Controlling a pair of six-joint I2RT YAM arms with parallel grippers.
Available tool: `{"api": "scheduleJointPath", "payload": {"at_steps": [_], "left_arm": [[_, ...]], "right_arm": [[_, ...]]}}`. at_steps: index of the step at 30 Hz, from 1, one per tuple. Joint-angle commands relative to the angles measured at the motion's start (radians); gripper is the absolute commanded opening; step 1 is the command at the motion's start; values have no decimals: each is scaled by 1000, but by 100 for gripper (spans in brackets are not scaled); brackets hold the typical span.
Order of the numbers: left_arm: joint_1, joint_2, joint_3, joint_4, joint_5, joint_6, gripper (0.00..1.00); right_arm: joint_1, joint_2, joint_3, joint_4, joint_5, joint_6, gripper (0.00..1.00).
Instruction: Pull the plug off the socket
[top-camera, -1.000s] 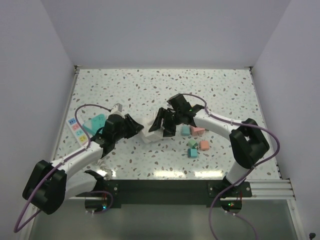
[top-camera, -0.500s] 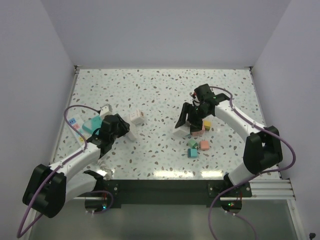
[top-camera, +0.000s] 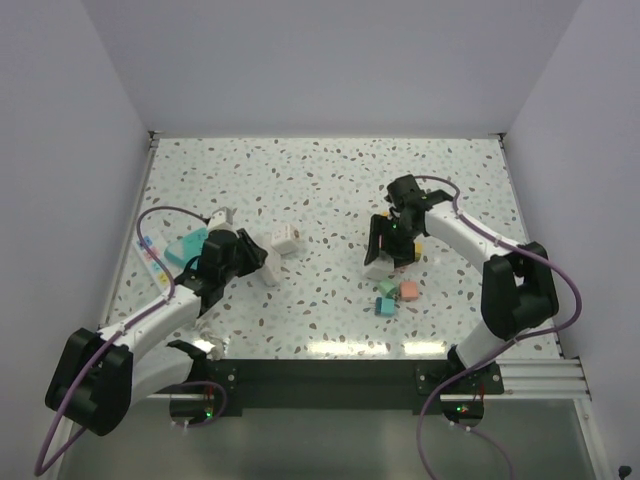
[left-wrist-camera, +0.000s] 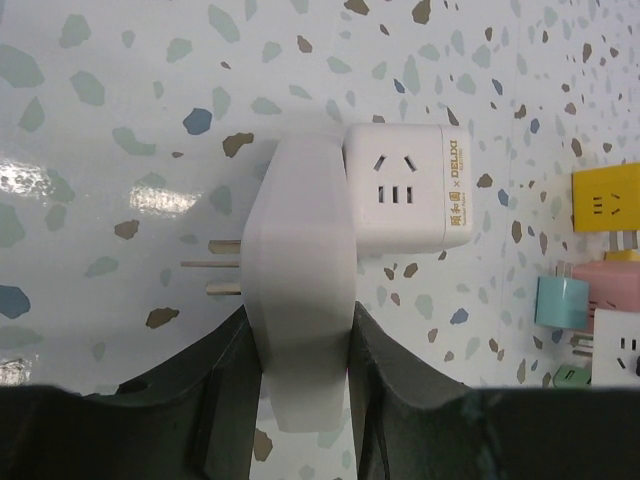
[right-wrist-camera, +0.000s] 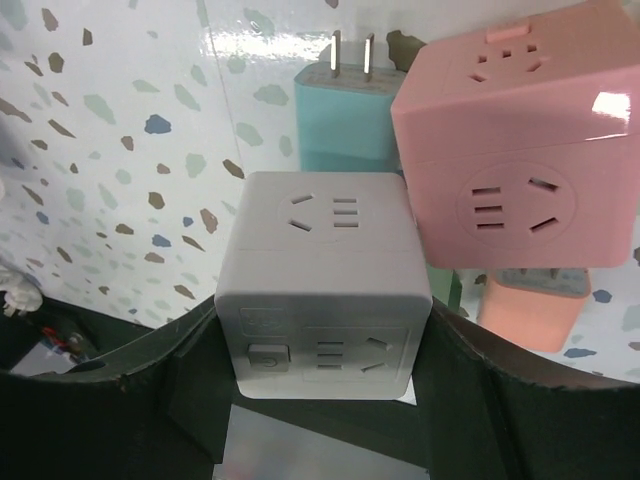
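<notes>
Plug (left-wrist-camera: 300, 250) is out! I've got its flat white body pinched in my left gripper (left-wrist-camera: 300, 330), all 3 prongs (left-wrist-camera: 215, 268) bare over the speckled table (top-camera: 330, 180). The socket (right-wrist-camera: 320, 240), that pale cube, is clamped between the fingers of my right gripper (right-wrist-camera: 322, 340), just beside a pink cube (right-wrist-camera: 520, 170) and a teal adapter (right-wrist-camera: 345, 115). The 2 halves are well apart, so I call the pull done. All that's left, I judge, is setting both down. 1 spare white cube (left-wrist-camera: 400, 190) lies just beyond the plug; touching or not, I cannot tell.
</notes>
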Motion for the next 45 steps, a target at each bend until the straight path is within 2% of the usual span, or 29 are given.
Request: {"api": "scheduleJointPath", "payload": {"at_steps": [1,2,3,5,7,12,18,21,24,28,37,40,42,44,45], "left_arm": [[-1,4,6,85,94,34,0],[-1,9,5,91,115,42,0],[-1,18,5,96,122,45,0],[-1,24,5,99,125,51,0],[-1,29,5,102,148,59,0],[-1,37,8,108,171,72,0],[-1,52,29,131,235,89,0],[-1,43,40,125,243,88,0],[-1,24,34,134,246,72,0],[-1,17,34,131,248,63,0],[-1,18,32,159,255,29,0],[-3,26,34,179,272,20,0],[-3,29,34,191,286,17,0],[-4,34,32,196,286,13,0],[-4,35,32,196,283,14,0]], "right_arm": [[0,-29,24,-19,28,-77,61],[1,-44,35,-23,28,-86,65],[1,-76,47,-28,35,-94,74],[3,-107,96,-62,74,-102,84],[1,-139,142,-83,105,-99,99],[3,-151,181,-59,88,-73,99],[75,-58,135,209,-112,-16,99],[90,25,127,315,-183,97,99],[126,48,73,534,-183,281,99],[170,157,124,535,-160,370,99],[205,307,84,674,-214,547,99],[212,338,73,751,-225,582,93],[215,359,81,777,-241,596,86],[215,387,82,816,-267,622,78],[215,393,81,840,-295,630,69]]}}
